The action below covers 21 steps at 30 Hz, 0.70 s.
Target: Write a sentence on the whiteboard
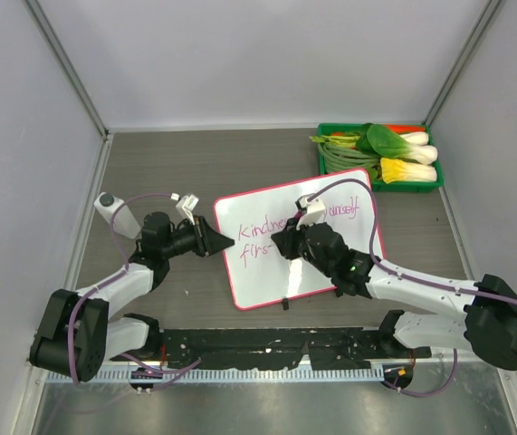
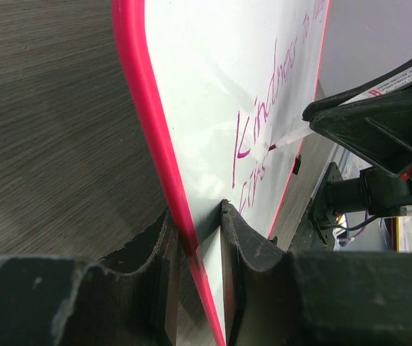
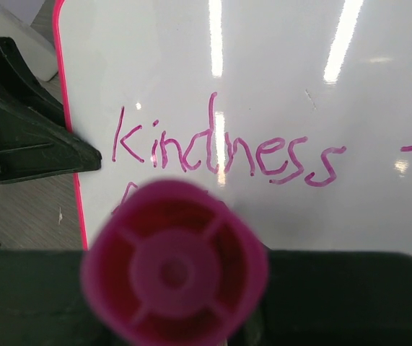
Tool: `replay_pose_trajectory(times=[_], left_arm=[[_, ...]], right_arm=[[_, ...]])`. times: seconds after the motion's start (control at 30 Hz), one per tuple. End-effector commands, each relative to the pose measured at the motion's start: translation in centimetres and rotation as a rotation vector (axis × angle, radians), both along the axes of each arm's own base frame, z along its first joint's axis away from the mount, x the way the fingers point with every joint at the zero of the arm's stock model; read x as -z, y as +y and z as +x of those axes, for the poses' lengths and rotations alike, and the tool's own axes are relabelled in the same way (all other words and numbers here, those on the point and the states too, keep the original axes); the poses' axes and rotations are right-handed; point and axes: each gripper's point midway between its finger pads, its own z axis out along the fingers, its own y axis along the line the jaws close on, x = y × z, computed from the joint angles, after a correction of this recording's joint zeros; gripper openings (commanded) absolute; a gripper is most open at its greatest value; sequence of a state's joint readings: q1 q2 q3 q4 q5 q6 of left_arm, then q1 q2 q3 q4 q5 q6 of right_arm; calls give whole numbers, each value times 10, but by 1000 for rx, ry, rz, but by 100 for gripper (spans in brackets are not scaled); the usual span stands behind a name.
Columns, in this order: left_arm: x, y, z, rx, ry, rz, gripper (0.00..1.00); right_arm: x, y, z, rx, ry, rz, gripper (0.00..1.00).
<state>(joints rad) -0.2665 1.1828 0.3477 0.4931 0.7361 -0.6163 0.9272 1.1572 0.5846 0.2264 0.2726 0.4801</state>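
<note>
The whiteboard (image 1: 267,272), white with a pink frame, lies on the table's middle. Pink handwriting, the sentence (image 1: 258,227), crosses it; "kindness" (image 3: 220,155) reads clearly in the right wrist view, with a second line (image 2: 252,184) below it. My left gripper (image 1: 224,241) is shut on the whiteboard's left edge (image 2: 148,122), one finger above the board and one below. My right gripper (image 1: 287,243) is shut on a pink marker (image 3: 174,267), whose round end covers the lower middle of the right wrist view. The marker's tip (image 2: 272,147) touches the board at the second line.
A green tray (image 1: 380,186) of vegetables stands at the back right, just beyond the board's far corner. Grey walls close the table on three sides. The arms' base rail (image 1: 267,349) runs along the near edge.
</note>
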Motion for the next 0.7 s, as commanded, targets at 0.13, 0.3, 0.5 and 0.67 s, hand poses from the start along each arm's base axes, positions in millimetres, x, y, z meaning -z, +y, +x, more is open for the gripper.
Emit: replay_pose_trajectory(times=[0.13, 0.3, 0.5, 0.67], left_arm=[[14, -1, -4, 24, -5, 59, 0], [14, -1, -4, 25, -3, 60, 0], [14, -1, -4, 23, -5, 61, 0], [14, -1, -3, 23, -6, 62, 0]], right_arm=[[-3, -23, 10, 99, -31, -48, 1], [-10, -20, 10, 89, -42, -34, 1], [-37, -9, 9, 50, -84, 40, 1], [-49, -1, 11, 35, -100, 78, 1]])
